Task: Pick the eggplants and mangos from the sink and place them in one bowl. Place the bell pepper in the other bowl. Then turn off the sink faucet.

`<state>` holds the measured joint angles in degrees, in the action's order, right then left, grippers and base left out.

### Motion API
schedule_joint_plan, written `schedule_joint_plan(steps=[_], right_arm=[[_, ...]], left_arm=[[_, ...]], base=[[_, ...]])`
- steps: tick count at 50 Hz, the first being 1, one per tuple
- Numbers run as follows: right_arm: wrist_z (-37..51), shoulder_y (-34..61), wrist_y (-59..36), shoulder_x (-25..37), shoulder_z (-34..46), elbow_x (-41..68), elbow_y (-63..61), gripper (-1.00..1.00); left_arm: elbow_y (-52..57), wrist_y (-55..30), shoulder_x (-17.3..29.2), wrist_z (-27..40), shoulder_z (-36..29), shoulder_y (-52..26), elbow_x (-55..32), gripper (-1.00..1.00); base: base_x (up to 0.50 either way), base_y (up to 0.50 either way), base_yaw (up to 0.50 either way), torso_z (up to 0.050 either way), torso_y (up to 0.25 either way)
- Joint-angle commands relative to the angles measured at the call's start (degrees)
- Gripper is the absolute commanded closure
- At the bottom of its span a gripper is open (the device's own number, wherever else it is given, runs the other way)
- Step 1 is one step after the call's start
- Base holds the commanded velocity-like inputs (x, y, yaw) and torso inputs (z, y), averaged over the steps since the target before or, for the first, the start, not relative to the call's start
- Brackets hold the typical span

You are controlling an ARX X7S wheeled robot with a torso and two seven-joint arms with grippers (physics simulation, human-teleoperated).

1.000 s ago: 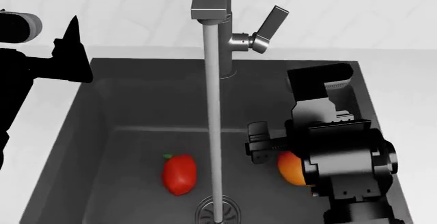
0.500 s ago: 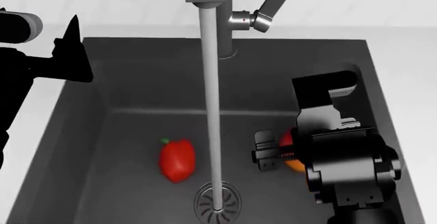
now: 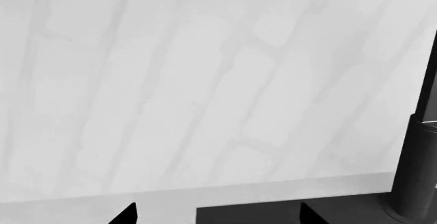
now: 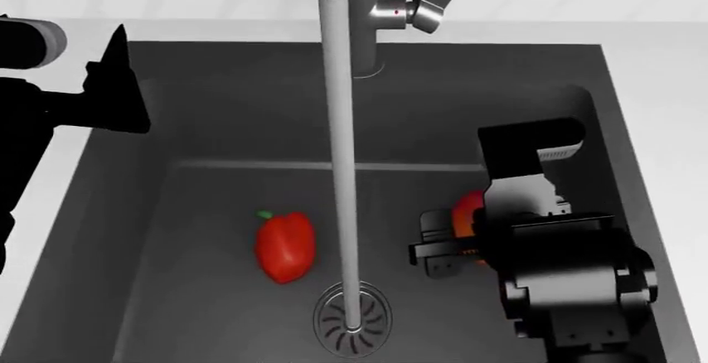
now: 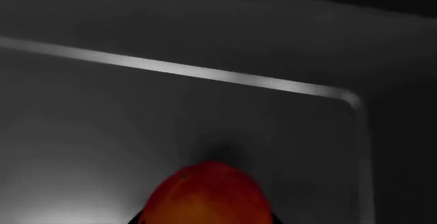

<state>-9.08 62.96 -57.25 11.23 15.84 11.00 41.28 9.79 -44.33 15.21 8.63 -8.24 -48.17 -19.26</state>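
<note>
r claw (image 4: pixel 453 243) clamped on mango (image 4: pixel 467 210) in sink (image 4: pixel 221 131); l claw (image 4: pixel 111 81) apart

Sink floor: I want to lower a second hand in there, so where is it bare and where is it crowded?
Bare: the sink floor's far-left stretch, between the left wall and the water stream. Crowded: the right side, filled by the right gripper at the mango; the bell pepper lies beside the drain.

Right claw (image 4: pixel 452 243) at mango (image 4: pixel 467 210); bell pepper (image 4: pixel 284 246) near drain (image 4: pixel 353 321)
</note>
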Motion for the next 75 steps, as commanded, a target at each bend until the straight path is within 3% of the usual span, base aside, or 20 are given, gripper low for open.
schedule_joint_plan(steps=[1,65,71,75], right_arm=[[-0.47,-0.06,-1.38,0.65,0.19,-0.96,-3.60,1.00],[0.19,-1.66,-3.89,1.22,0.19,1.14,-8.70,1.00],[0.73,-2.30,-5.62,1.65,-0.57,1.75,-12.06,1.00],[2.34,-2.88,-13.32,3.01,-3.36,3.79,-25.56,1.00]], left_arm=[[0.08,-0.22,-0.61,-0.08,1.44,0.05,-1.65,-1.00],[-0.30,1.24,0.15,0.19,0.77,0.08,-3.39,-1.00],[-0.45,1.78,-0.26,0.40,1.51,0.28,-4.03,-1.00],[-0.39,1.10,-0.14,0.55,1.42,0.14,-4.27,-1.00]], base=[[0.00,0.00,0.00,0.000,0.000],[0.00,0.00,0.00,0.013,0.066],[0.00,0.00,0.00,0.024,0.090],[0.00,0.00,0.00,0.000,0.000]])
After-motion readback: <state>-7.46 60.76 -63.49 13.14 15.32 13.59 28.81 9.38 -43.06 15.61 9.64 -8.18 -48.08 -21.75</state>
